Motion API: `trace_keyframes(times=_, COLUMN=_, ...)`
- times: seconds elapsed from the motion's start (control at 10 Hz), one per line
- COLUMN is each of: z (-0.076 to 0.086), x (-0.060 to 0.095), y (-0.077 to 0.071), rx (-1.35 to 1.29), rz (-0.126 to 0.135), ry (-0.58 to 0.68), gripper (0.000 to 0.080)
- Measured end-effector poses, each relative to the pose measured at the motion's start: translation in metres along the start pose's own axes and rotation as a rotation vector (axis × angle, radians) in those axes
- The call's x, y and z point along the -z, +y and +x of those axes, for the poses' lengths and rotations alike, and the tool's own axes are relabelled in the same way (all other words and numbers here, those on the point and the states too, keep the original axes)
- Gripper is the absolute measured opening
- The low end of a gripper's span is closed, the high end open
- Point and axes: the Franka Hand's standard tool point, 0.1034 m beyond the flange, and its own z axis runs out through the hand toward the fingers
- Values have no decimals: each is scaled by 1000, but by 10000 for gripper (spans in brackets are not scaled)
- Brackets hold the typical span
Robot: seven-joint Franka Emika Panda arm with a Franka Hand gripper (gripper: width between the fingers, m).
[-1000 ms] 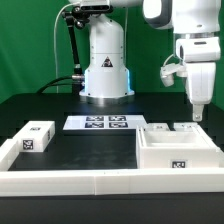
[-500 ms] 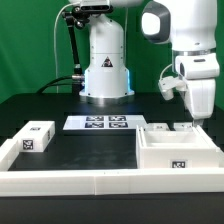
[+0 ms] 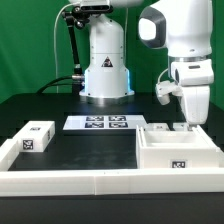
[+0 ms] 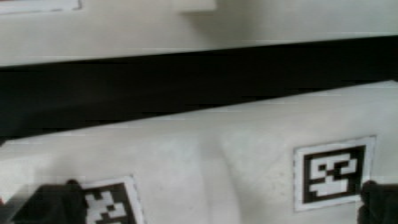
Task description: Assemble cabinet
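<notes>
The arm (image 3: pixel 180 40) edged lower over a small white piece behind the cabinet on the counter (image 3: pixel 40 105) — jaws spread wide, holding nothing; a grasp looked near. Assembly appeared barely begun.

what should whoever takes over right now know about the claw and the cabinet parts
claw: open, holding nothing, down at the right-hand small white piece behind the cabinet.
parts: the cabinet lies on the table at the exterior view's right, inside the corner of the low white frame. the small block sits far apart from it at the exterior view's left. the marker board lies flat between them, further back.
done: no parts look joined.
left: probably grasp that small white piece first, then bring the small block over and fit it.
</notes>
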Motion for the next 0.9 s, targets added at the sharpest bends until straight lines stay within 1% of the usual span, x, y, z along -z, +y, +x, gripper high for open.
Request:
trace_keyframes(times=0.2, z=0, x=-1, y=-1, rx=-1, rz=4, ry=0, gripper=407)
trace_keyframes(times=0.3, z=0, x=-2, y=-2, rx=-1, rz=6, ry=-1, gripper=272)
trace_keyframes(times=0.4, z=0, x=-2, y=-1, rx=-1, rz=2, ry=2, gripper=93)
trace_keyframes(times=0.5, z=2, x=0, y=1, rx=-2, rz=-11, ry=9, gripper=71)
trace_keyframes(times=0.9, z=2, x=0, y=1, rx=-2, rz=-11, ry=9, gripper=71)
